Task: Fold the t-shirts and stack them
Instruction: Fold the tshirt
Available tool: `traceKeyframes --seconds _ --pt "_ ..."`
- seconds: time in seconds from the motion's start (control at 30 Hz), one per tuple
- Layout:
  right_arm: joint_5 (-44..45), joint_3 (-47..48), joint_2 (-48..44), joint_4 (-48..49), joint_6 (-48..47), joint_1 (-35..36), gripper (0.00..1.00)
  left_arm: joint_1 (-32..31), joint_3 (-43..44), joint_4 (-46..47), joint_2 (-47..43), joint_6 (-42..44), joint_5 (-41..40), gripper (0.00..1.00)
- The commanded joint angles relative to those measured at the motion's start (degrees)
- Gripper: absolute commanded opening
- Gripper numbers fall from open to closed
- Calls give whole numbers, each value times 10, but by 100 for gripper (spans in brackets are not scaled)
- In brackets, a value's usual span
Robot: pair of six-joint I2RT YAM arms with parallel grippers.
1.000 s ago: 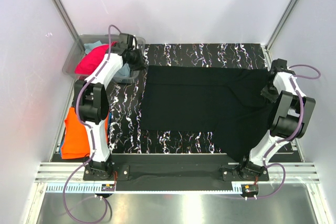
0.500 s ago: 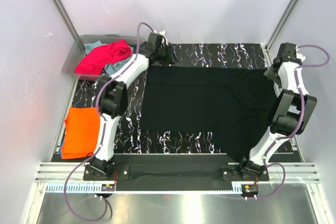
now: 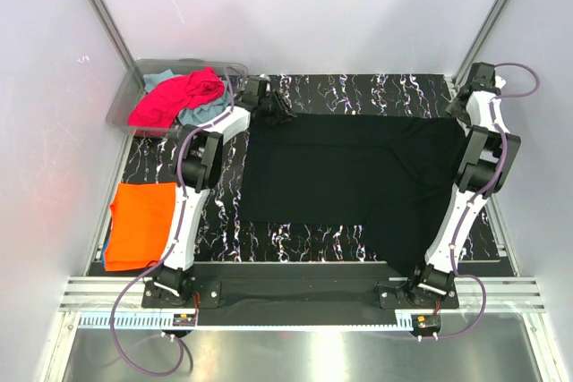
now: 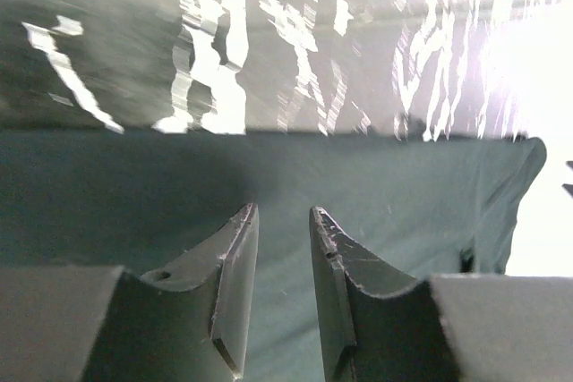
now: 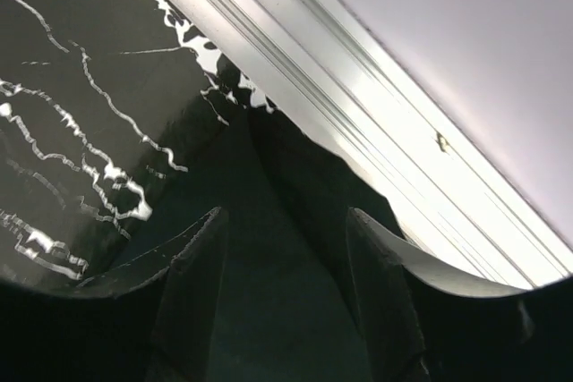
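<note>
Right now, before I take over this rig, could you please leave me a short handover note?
Left gripper: jaws open, empty, over the far-left corner of the black t-shirt.
Right gripper: jaws open, empty, over its far-right corner.
Black t-shirt: spread out, unfolded.
Done: orange t-shirt folded, near left.
Magenta-pink t-shirt and teal-blue t-shirt lie bunched in the clear bin.
Left: fold the black one, then the bin's two, and stack.

The black t-shirt [image 3: 349,176] is matt cloth; the table [image 3: 358,91] glossy marbled.
</note>
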Motion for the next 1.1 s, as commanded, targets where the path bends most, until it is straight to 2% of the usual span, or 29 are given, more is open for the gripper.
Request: traceKeyframes --seconds 0.0,0.17,0.23,0.6,0.67,0.73,0.8,0.9,0.93,1.07 --pt "-12 54 18 8 0 -2 61 20 1 49 18 -46 25 34" --pt "-1 72 46 8 -8 -2 55 39 -6 47 27 -48 29 34" --pt "-6 78 54 8 -11 -2 49 44 -14 47 26 -48 33 34" --pt "-26 102 93 6 5 -4 46 47 -13 47 36 -48 49 34" --pt "-27 105 94 5 6 -4 39 47 -11 47 37 -48 48 34" --pt "-27 111 97 5 7 -4 38 47 -11 47 37 -49 48 34" --pt "-23 112 98 5 8 -4 30 47 -12 48 39 -53 47 34" --pt "6 108 95 4 13 -4 8 48 -16 48 40 -58 49 34" --pt "36 105 90 3 17 -4 4 48 -16 48 40 -57 48 34" --pt "101 94 75 2 18 -5 0 50 -15 48 40 -55 44 34"
